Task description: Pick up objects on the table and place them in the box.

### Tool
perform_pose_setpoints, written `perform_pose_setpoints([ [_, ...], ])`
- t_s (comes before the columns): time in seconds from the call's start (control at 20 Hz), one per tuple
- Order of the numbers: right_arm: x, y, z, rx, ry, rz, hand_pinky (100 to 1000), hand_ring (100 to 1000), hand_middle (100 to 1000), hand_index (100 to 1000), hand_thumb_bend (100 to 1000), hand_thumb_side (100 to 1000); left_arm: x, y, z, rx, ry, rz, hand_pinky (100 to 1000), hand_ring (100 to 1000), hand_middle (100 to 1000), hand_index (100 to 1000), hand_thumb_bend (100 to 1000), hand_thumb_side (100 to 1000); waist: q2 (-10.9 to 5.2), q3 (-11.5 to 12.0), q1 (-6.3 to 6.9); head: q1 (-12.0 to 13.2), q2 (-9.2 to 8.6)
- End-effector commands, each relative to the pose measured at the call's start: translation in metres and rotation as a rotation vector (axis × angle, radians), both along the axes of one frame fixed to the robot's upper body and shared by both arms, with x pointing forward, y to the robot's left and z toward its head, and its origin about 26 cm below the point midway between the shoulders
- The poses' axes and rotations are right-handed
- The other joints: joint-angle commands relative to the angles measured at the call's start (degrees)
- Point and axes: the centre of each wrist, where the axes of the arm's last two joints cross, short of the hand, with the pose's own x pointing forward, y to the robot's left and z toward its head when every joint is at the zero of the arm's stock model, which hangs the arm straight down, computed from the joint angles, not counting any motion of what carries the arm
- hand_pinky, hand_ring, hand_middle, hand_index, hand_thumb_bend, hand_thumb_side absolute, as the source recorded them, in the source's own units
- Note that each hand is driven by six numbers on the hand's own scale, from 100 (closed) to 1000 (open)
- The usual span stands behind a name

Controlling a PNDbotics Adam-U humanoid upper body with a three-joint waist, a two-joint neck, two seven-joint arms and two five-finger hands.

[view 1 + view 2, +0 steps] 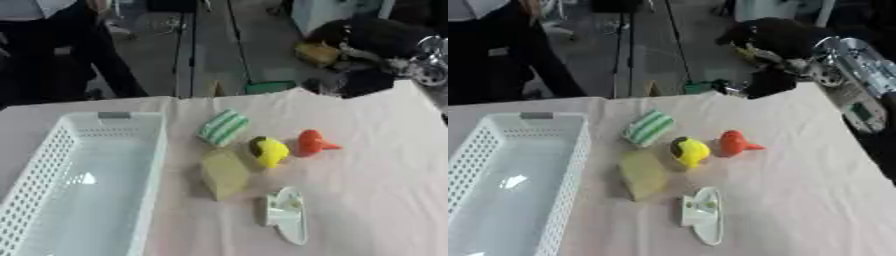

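Nearest the lower edge of the left eye view lies a white boat-shaped toy (287, 214) on the pale worktop (376, 190). Above it, at centre frame, sits a tan block (224, 174), with a yellow rounded toy (269, 150) just to its upper right and an orange-red toy (311, 143) beside that. A green-and-white striped piece (222, 127) lies above the block. Filling the lower left is the white lattice-walled box (105, 120), holding none of the objects.

Turning to the right eye view, the same five things lie in a cluster right of the box. At the upper right, a black and silver arm (846, 62) reaches in over the worktop's far edge; its right hand (767, 80) shows only as a dark shape, and I cannot tell whether its fingers are spread or closed.
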Motion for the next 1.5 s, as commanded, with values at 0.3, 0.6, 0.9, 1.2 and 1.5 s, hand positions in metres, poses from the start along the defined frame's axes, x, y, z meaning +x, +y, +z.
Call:
perform_pose_setpoints([
  [0.3,0.006,-0.018,-0.01,-0.066,0.086,-0.07,978,1000,944,1000,604,967,-0.002,0.001,0.003,0.011,-0.011,0.0,1000,987,925,970,100,1000,-0.64,0.1,-0.01,-0.1,-0.48],
  [0.6,0.01,-0.033,-0.03,-0.093,0.143,-0.133,970,998,929,1000,601,940,-0.002,0.0,0.0,0.006,0.003,-0.002,1000,982,912,958,100,1000,-0.37,0.1,-0.02,-0.4,-1.18],
  [0.9,0.016,-0.042,-0.042,-0.096,0.167,-0.161,973,1000,942,1000,630,921,-0.002,-0.001,-0.002,0.003,0.006,-0.008,1000,981,908,954,100,1000,-0.07,0.2,0.09,-0.4,-1.05],
  [1.2,0.019,-0.043,-0.05,-0.114,0.195,-0.171,975,1000,941,1000,697,869,-0.001,-0.001,-0.004,-0.004,0.011,-0.011,1000,979,902,949,100,1000,0.15,0.4,0.21,-0.2,-0.2],
  [1.5,0.022,-0.042,-0.056,-0.127,0.228,-0.174,972,1000,932,1000,692,882,-0.001,-0.002,-0.005,-0.008,0.013,-0.015,1000,977,899,945,100,1000,0.31,0.7,0.16,-0.1,0.2],
])
